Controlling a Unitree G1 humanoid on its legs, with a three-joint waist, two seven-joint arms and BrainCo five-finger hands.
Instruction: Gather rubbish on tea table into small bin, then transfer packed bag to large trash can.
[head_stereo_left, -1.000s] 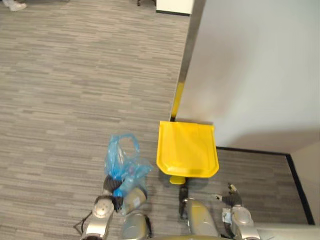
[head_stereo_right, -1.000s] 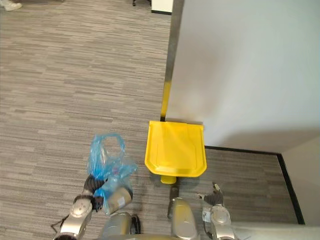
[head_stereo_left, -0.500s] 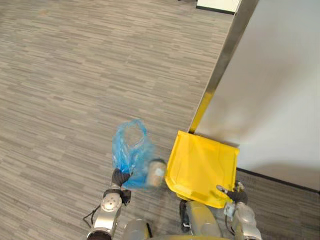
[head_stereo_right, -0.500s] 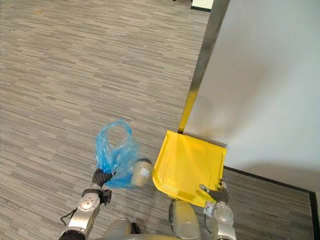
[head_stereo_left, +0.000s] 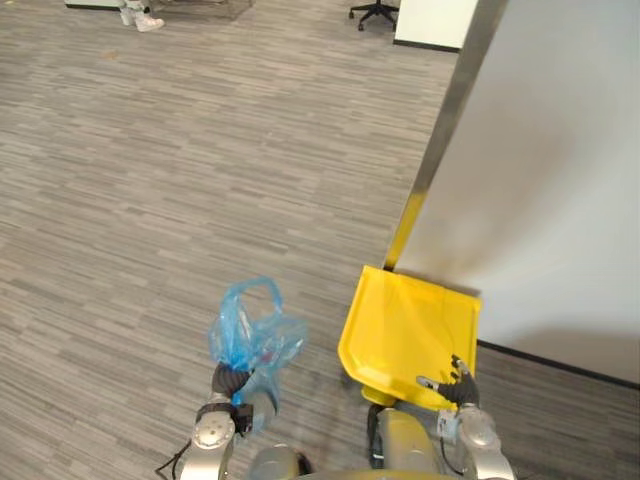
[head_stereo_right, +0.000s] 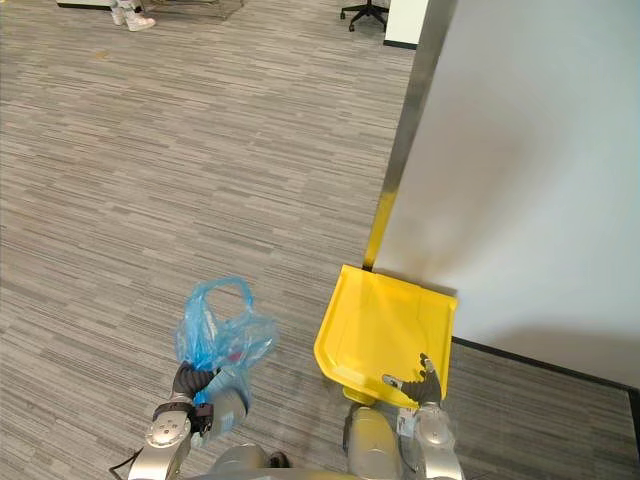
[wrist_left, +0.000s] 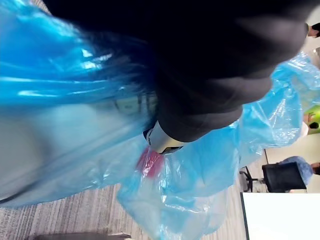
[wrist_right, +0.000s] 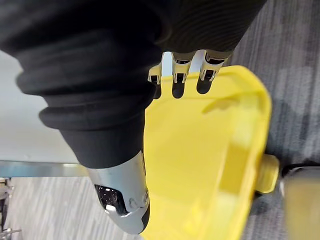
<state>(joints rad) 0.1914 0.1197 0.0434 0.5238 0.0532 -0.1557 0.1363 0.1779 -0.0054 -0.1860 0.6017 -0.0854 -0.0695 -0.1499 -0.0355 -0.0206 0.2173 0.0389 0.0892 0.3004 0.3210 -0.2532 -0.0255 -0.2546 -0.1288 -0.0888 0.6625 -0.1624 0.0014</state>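
Left eye view: the left hand (head_stereo_left: 230, 383) is clenched round the gathered neck of a crumpled translucent blue plastic bag (head_stereo_left: 245, 335), which stands up over the grey striped carpet (head_stereo_left: 150, 200) – near the flat yellow plastic bin lid (head_stereo_left: 405, 330) but apart from it. The right hand (head_stereo_left: 455, 385) reaches over the lid's near corner.

Left wrist view: blue film bunches against the hand's dark cover.

Right wrist view: straight fingers (wrist_right: 176, 80) lie at the yellow rim – grasping nothing.
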